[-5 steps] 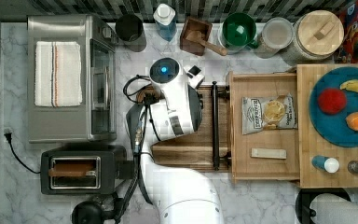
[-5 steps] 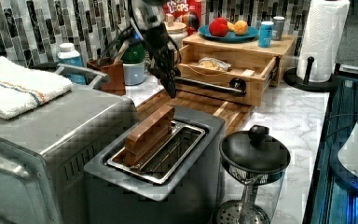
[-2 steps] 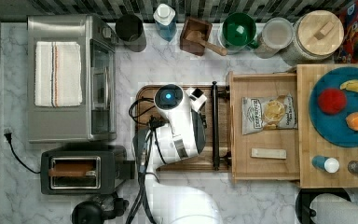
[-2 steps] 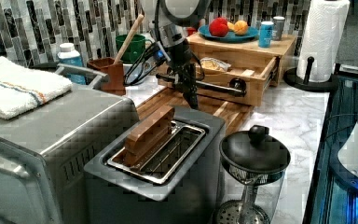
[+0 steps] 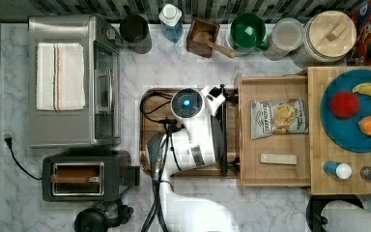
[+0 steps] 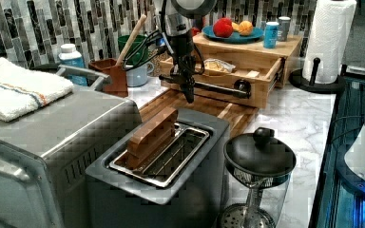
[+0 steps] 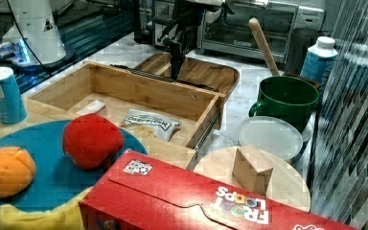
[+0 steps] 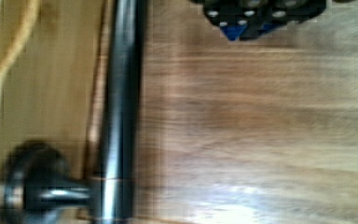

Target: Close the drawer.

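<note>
Drawer: the drawer point(image 5: 275, 140) stands pulled out, left of the slab with the blue plate point(image 5: 355, 116) in the top view; a chip bag point(image 5: 278, 118) lies inside.
Handle: its black handle point(image 6: 209, 87) runs along the front.
Gripper: my gripper point(image 6: 188, 95) points down over the brown tray point(image 5: 149, 140), just beside the handle; my fingers are nearly shut.

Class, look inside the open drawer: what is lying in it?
Inside the drawer lie a chip bag and a small pale block. Its far end runs under the wooden slab, so anything there is covered.
</note>
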Robot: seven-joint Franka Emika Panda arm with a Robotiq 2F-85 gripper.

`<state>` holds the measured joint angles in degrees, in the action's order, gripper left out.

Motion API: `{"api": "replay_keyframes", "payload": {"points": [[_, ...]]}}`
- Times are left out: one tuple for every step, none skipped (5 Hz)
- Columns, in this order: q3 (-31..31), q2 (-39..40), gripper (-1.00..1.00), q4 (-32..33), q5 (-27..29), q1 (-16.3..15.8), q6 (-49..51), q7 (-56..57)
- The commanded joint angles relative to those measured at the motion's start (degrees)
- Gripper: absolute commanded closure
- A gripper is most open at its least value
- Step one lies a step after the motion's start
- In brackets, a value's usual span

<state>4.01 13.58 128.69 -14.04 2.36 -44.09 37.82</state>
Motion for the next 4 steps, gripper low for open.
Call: {"api": "replay_keyframes", "payload": {"points": [[-2.56,1.38,1.0,-7.16,0.68,5.13,0.91,9.25],[-3.44,0.68,1.0,-7.17,1.22,7.53,1.19,11.85],[-5.07,1.08,1.0,-8.79,1.32,11.14,1.89,16.35],[-6.18,3.33,1.0,-11.94,2.34,15.5,1.49,22.32]]}}
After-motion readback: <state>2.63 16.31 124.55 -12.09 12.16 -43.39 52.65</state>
